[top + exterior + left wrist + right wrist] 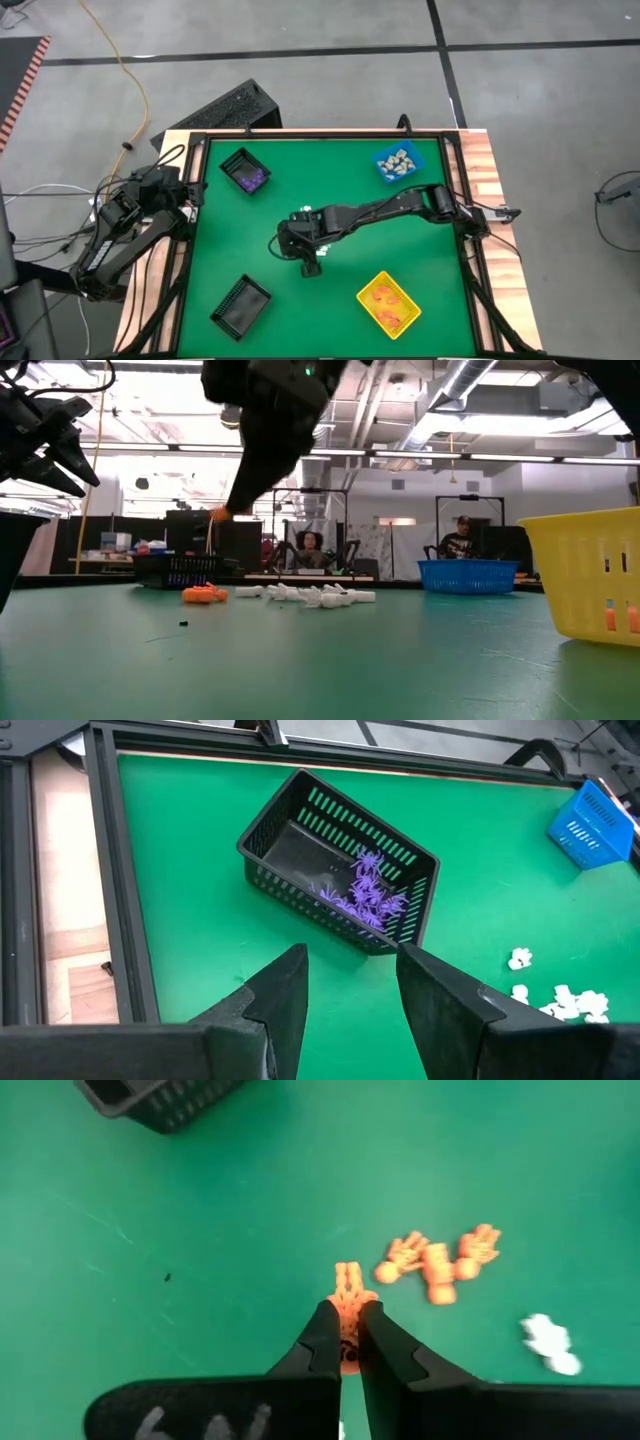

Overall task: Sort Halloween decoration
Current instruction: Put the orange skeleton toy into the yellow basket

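My right gripper (347,1330) hangs over the middle of the green table (330,180), shut on one small orange Halloween decoration piece (347,1292). More orange pieces (432,1264) lie on the table just beyond it, with white ones (310,595) beside them. The low view shows the held piece (216,513) well above the table. My left gripper (350,990) waits open at the table's left edge, facing a black bin (340,870) with purple pieces (367,892) in it. My right gripper pinches the orange piece's near end (347,1316) between its two fingertips, slanting down from above. The rest of the piece sticks out past the fingertips. It is lifted clear of the table.
A blue bin (397,163) with beige pieces stands at the far right. A yellow bin (388,303) with orange pieces stands at the near right. Another black bin (240,304) sits at the near left. A dark frame (200,200) runs around the table.
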Controlling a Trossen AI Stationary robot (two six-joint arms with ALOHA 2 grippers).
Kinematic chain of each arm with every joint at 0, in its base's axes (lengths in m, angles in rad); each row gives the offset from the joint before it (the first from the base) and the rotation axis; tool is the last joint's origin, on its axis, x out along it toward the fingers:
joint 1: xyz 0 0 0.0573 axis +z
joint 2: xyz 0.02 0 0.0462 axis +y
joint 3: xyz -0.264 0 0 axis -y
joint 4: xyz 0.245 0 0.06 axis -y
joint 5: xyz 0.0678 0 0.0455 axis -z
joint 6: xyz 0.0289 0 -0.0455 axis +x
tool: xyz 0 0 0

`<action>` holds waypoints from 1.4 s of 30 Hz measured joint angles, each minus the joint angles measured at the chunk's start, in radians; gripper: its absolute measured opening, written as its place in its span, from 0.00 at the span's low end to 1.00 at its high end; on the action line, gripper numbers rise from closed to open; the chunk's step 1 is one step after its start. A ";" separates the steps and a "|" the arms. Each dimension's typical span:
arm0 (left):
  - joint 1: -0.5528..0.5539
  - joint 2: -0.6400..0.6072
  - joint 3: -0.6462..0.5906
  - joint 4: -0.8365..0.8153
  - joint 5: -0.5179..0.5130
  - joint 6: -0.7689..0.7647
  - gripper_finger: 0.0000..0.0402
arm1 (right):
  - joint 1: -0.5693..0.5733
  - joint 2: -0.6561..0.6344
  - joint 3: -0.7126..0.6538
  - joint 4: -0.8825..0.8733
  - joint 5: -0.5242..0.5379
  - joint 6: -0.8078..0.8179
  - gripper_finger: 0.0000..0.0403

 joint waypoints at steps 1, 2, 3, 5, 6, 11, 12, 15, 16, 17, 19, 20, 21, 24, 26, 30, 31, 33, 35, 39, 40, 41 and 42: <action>0.000 0.000 0.000 0.000 0.000 0.000 0.36 | -0.003 0.000 0.026 -0.029 -0.003 -0.006 0.09; 0.000 0.000 0.000 0.000 0.000 0.000 0.36 | -0.004 0.000 0.053 -0.059 -0.009 -0.013 0.09; 0.000 0.000 0.000 0.000 0.000 0.000 0.36 | -0.005 0.000 0.084 -0.089 -0.010 -0.019 0.09; 0.000 0.000 0.000 0.000 0.000 0.000 0.36 | -0.005 -0.001 0.145 -0.145 -0.011 -0.031 0.09; 0.000 0.000 0.000 0.000 0.000 0.000 0.36 | -0.008 -0.002 0.174 -0.175 -0.014 -0.037 0.09; 0.000 0.000 0.000 0.000 0.000 0.000 0.36 | -0.025 -0.002 0.292 -0.307 -0.017 -0.035 0.09; 0.000 0.000 0.000 0.000 0.000 0.000 0.36 | -0.033 -0.002 0.313 -0.331 -0.017 -0.035 0.09; 0.000 0.000 0.000 0.000 0.000 0.000 0.36 | -0.055 -0.002 0.383 -0.413 -0.017 -0.036 0.09; 0.000 0.000 0.000 0.000 0.000 0.000 0.36 | -0.061 -0.002 0.405 -0.437 -0.017 -0.039 0.08; 0.000 0.000 0.000 0.000 0.000 0.000 0.36 | -0.066 -0.007 0.408 -0.440 -0.017 -0.043 0.08; 0.000 0.000 0.000 0.000 0.000 0.000 0.36 | -0.075 -0.036 0.390 -0.441 -0.017 -0.043 0.08; 0.000 0.000 0.000 0.000 0.001 0.000 0.36 | -0.077 -0.042 0.389 -0.445 -0.017 -0.041 0.08; 0.000 0.000 0.000 0.000 0.001 0.000 0.36 | -0.081 -0.048 0.389 -0.442 -0.017 -0.039 0.08; 0.000 0.000 0.000 0.000 0.000 0.000 0.36 | -0.090 -0.067 0.389 -0.443 -0.018 -0.038 0.08; 0.000 0.000 0.000 0.000 0.000 0.000 0.36 | -0.095 -0.083 0.389 -0.454 -0.018 -0.035 0.08; 0.000 0.000 0.000 0.000 0.000 -0.001 0.36 | -0.090 -0.093 0.389 -0.476 -0.045 -0.016 0.08; 0.000 0.000 0.000 0.000 0.000 -0.001 0.36 | -0.083 -0.094 0.388 -0.487 -0.067 -0.009 0.08; 0.000 0.000 0.000 0.000 0.001 -0.002 0.36 | -0.065 -0.099 0.388 -0.497 -0.113 0.010 0.08; 0.000 0.000 0.000 0.000 0.000 -0.003 0.36 | -0.043 -0.111 0.388 -0.524 -0.144 0.029 0.08; 0.000 0.000 0.000 0.000 -0.001 -0.004 0.36 | 0.008 -0.136 0.389 -0.570 -0.153 0.075 0.08; 0.000 0.000 0.000 0.000 -0.001 -0.004 0.36 | 0.020 -0.144 0.389 -0.575 -0.152 0.092 0.08; 0.000 0.000 0.000 0.000 -0.001 -0.004 0.36 | 0.035 -0.152 0.389 -0.582 -0.152 0.113 0.08; 0.000 0.000 0.000 0.000 -0.004 -0.004 0.36 | 0.049 -0.160 0.389 -0.592 -0.152 0.137 0.08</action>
